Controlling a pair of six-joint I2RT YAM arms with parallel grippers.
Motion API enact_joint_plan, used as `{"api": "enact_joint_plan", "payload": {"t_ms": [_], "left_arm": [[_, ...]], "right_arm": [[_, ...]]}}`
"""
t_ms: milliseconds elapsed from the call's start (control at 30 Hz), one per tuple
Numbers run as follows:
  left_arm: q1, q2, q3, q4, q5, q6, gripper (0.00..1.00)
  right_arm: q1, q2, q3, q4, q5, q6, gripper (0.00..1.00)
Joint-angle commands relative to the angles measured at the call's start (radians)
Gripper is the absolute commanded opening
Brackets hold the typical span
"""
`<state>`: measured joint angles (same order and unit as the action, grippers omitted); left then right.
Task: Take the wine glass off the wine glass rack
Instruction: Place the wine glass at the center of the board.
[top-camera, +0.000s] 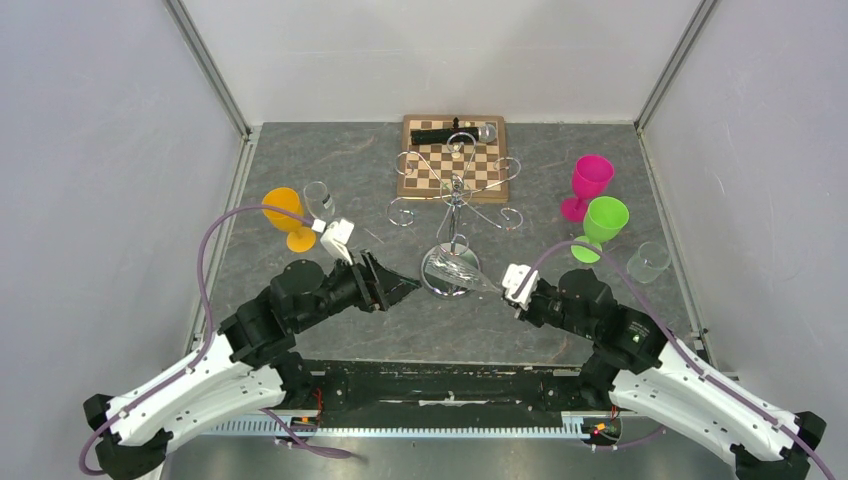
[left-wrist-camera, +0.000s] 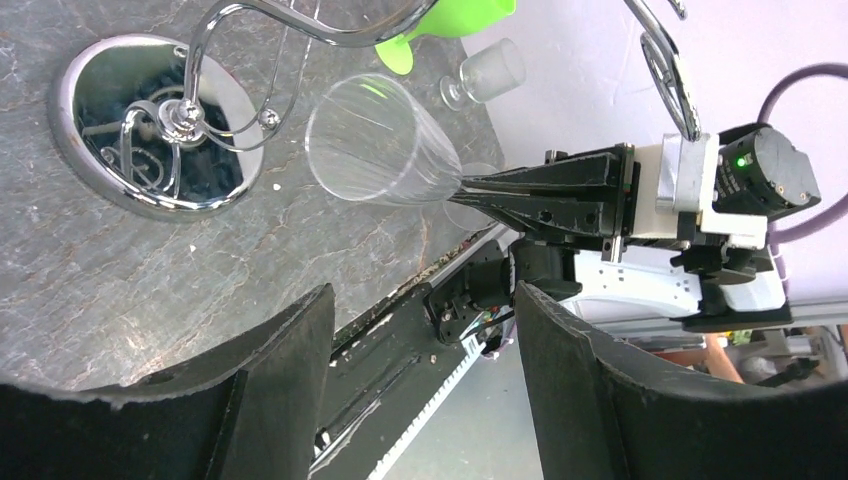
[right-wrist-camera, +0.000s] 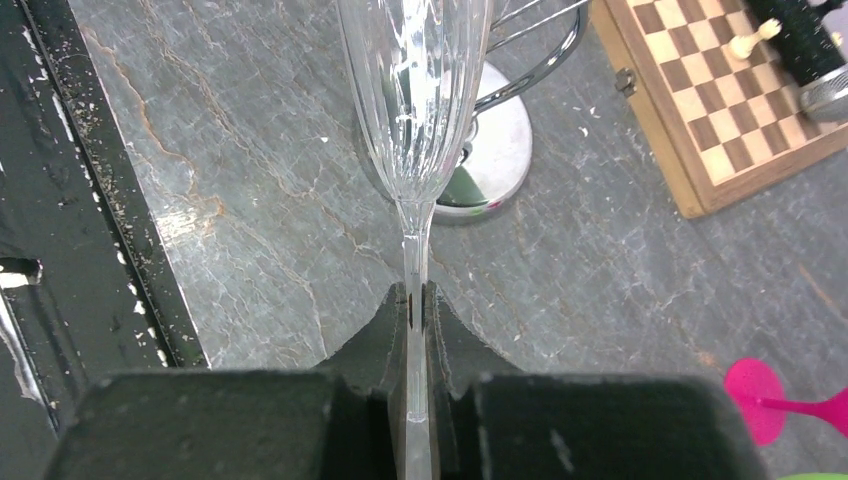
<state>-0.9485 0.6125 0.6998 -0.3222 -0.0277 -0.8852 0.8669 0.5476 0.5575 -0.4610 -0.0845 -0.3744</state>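
The wine glass rack (top-camera: 455, 205) is a silver wire stand with curled hook arms and a round mirrored base (left-wrist-camera: 130, 130). My right gripper (top-camera: 497, 283) is shut on the stem of a clear fluted wine glass (right-wrist-camera: 415, 100), which it holds lying on its side, bowl towards the rack's base (right-wrist-camera: 495, 150). The glass bowl (top-camera: 455, 270) lies over the base in the top view and also shows in the left wrist view (left-wrist-camera: 375, 145), with the foot at the right gripper (left-wrist-camera: 470, 190). My left gripper (top-camera: 408, 288) is open and empty, just left of the base.
A wooden chessboard (top-camera: 453, 157) with a dark object lies behind the rack. An orange goblet (top-camera: 287, 215) and a small clear glass (top-camera: 318, 198) stand left. Pink (top-camera: 588, 185) and green (top-camera: 603, 226) goblets and a clear glass (top-camera: 648, 262) stand right.
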Motion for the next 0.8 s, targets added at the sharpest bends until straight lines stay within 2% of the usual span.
{"api": "enact_joint_plan", "payload": {"t_ms": [0, 167, 367, 767], "left_arm": [[0.029, -0.024, -0.020, 0.030, 0.023, -0.106, 0.72], [0.066, -0.023, -0.024, 0.024, 0.081, -0.162, 0.72], [0.150, -0.003, -0.050, 0.072, 0.215, -0.236, 0.70], [0.223, 0.029, -0.102, 0.148, 0.360, -0.286, 0.61]], "right_arm": [[0.003, -0.035, -0.004, 0.033, -0.018, -0.079, 0.00], [0.004, -0.054, 0.002, 0.036, -0.064, -0.152, 0.00], [0.003, -0.079, 0.014, 0.050, -0.129, -0.235, 0.00], [0.003, -0.077, 0.030, 0.081, -0.174, -0.290, 0.00]]}}
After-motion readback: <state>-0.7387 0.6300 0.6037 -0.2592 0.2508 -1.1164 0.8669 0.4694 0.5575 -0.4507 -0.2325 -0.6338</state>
